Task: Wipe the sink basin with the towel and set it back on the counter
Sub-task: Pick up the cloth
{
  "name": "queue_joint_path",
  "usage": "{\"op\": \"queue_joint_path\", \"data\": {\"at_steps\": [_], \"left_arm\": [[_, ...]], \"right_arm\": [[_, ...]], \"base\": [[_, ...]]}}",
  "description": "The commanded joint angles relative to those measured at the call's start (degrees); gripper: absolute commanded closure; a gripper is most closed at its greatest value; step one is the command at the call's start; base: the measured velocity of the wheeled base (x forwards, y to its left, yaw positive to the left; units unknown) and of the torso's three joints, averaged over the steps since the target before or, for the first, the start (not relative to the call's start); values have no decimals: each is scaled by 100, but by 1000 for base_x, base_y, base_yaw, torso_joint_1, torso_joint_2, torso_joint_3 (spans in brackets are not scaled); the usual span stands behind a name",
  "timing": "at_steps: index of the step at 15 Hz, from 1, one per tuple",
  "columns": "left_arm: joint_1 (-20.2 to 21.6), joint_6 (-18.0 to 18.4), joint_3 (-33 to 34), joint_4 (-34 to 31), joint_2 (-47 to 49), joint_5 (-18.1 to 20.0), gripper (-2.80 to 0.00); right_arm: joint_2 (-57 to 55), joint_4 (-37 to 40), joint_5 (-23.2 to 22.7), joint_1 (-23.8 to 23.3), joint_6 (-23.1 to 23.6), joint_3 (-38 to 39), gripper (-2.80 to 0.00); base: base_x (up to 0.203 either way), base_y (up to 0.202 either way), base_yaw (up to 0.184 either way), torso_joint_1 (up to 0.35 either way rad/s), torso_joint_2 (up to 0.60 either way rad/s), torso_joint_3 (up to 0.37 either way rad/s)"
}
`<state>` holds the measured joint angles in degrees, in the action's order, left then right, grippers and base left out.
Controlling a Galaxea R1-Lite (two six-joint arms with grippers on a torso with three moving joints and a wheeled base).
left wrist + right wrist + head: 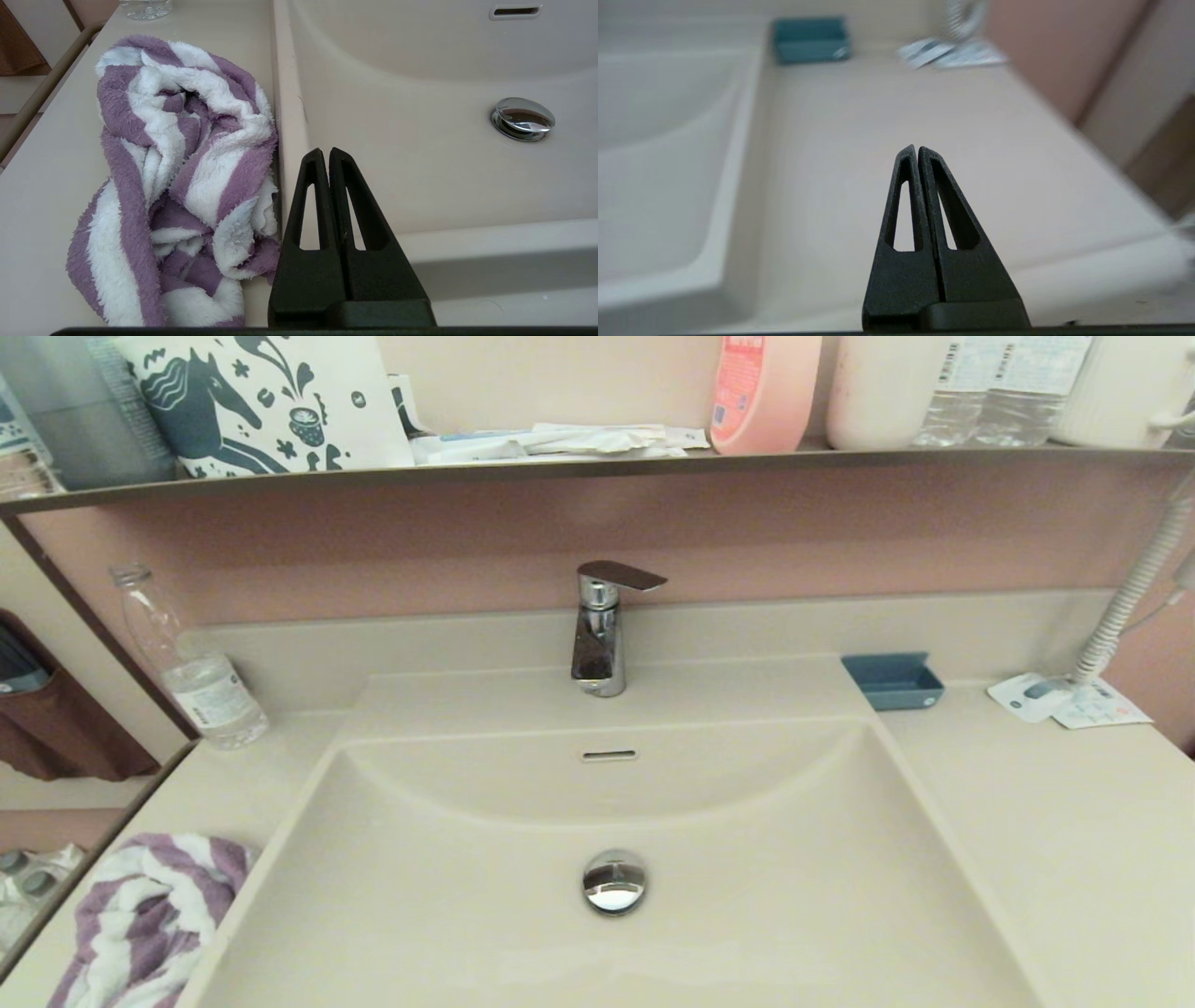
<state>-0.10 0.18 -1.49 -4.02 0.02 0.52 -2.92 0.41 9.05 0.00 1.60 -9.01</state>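
The purple and white striped towel lies crumpled on the counter left of the sink basin, against the basin's left rim. The basin holds a chrome drain plug and an overflow slot. My left gripper is shut and empty, hovering near the basin's front left rim, just right of the towel. Over the counter right of the basin my right gripper is shut with nothing in it. Neither gripper shows in the head view.
A chrome faucet stands behind the basin. A water bottle stands at the back left, a small blue tray and paper cards at the back right. A dark-edged shelf above carries bottles and a horse-print bag.
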Motion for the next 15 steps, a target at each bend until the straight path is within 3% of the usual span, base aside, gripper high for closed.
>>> {"op": "queue_joint_path", "data": {"at_steps": [1, 6, 15], "left_arm": [[1, -1, -1, -2, -2, 0, 0], [1, -1, -1, -2, -2, 0, 0], [-3, 43, 6, 4, -2, -2, 0]], "right_arm": [[283, -19, -405, 9, -110, 508, 0], [292, -59, -835, 9, -90, 901, 0], [292, -59, -826, 9, -283, 901, 0]], "base": [[0, 0, 0, 0, 0, 0], [0, 0, 0, 0, 0, 0], [0, 0, 0, 0, 0, 0]]}}
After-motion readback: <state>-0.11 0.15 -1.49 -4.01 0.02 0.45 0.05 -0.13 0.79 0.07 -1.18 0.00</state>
